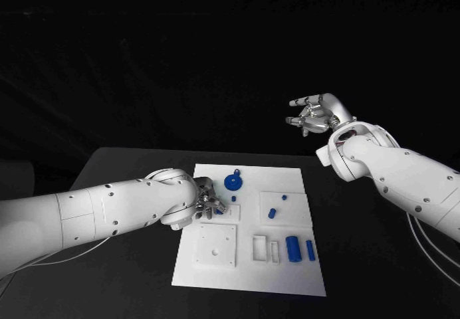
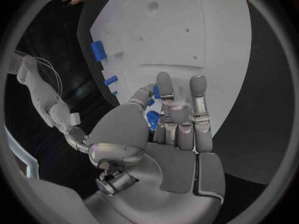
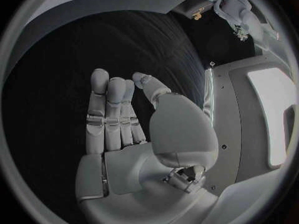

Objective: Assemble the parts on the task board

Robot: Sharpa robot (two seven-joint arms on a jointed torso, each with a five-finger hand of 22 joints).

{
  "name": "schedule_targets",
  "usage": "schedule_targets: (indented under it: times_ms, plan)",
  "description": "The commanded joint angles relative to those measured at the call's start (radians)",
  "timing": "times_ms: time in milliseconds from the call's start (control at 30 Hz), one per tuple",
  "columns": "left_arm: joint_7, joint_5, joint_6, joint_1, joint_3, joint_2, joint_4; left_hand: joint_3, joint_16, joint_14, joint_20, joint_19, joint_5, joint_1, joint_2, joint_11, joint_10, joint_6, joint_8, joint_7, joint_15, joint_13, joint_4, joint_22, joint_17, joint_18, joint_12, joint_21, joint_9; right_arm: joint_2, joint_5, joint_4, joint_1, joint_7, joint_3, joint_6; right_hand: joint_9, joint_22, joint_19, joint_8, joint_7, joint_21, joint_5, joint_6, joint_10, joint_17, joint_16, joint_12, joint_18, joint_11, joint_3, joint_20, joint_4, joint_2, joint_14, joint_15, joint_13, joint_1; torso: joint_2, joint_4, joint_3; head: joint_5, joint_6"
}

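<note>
Left robot hand (image 1: 204, 205) pinches small blue part (image 2: 157, 91) over task board (image 1: 288, 279); seat it vertically, slowly. Right robot hand (image 1: 316, 113) raised, fingers apart, empty.

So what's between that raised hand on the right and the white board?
In the head view, nothing: the right hand hangs empty beyond the black table's far edge, well back from the white board.
</note>
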Motion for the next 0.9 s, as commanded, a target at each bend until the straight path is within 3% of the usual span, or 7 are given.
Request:
schedule_targets:
  times_ms: [33,567,900]
  plan:
    - [-0.015,0.005,0.029,-0.003,-0.002,0.007,-0.007,0.092,0.006,-0.001,0.003,0.004,0.004,-0.001,0.011,-0.005,0.047,0.092,0.006,-0.089,-0.006,0.000,-0.096,0.017,0.001,-0.013,0.002,0.006,0.000,0.001,-0.011,0.000,0.000,0.002,0.001,0.014,0.001,0.001,0.023,0.000,0.019,-0.003,0.005,0.028,-0.008,-0.001,0.006,0.004,0.011,-0.004,-0.002,0.001,-0.005,0.001,-0.005,0.000,-0.002,-0.008,0.000,0.0000,0.0000,0.001,-0.001]
    - [-0.023,-0.005,0.077,-0.002,-0.003,0.034,-0.033,0.094,0.010,0.000,0.003,0.003,0.012,-0.001,0.009,-0.005,0.047,0.096,0.007,-0.089,-0.007,0.000,-0.102,0.018,0.008,-0.014,0.006,0.010,0.001,0.004,-0.011,-0.002,-0.001,0.001,0.000,0.017,0.001,0.005,0.026,0.000,0.019,-0.009,0.010,0.027,-0.009,-0.001,0.005,0.004,0.010,-0.004,-0.004,0.001,-0.005,0.002,-0.005,0.000,-0.002,-0.012,0.000,-0.0007,0.0003,0.000,0.001]
    - [-0.025,-0.015,0.095,-0.001,-0.003,0.040,-0.040,0.096,0.011,0.000,0.002,0.002,0.015,-0.002,0.009,-0.005,0.047,0.096,0.007,-0.089,-0.007,0.000,-0.105,0.017,0.010,-0.014,0.007,0.011,0.001,0.005,-0.011,-0.004,-0.001,0.001,0.000,0.020,0.001,0.006,0.026,0.000,0.019,-0.010,0.013,0.027,-0.009,-0.001,0.005,0.004,0.010,-0.004,-0.003,0.001,-0.004,0.001,-0.005,0.000,-0.002,-0.012,0.000,0.0002,-0.0019,-0.002,0.000]
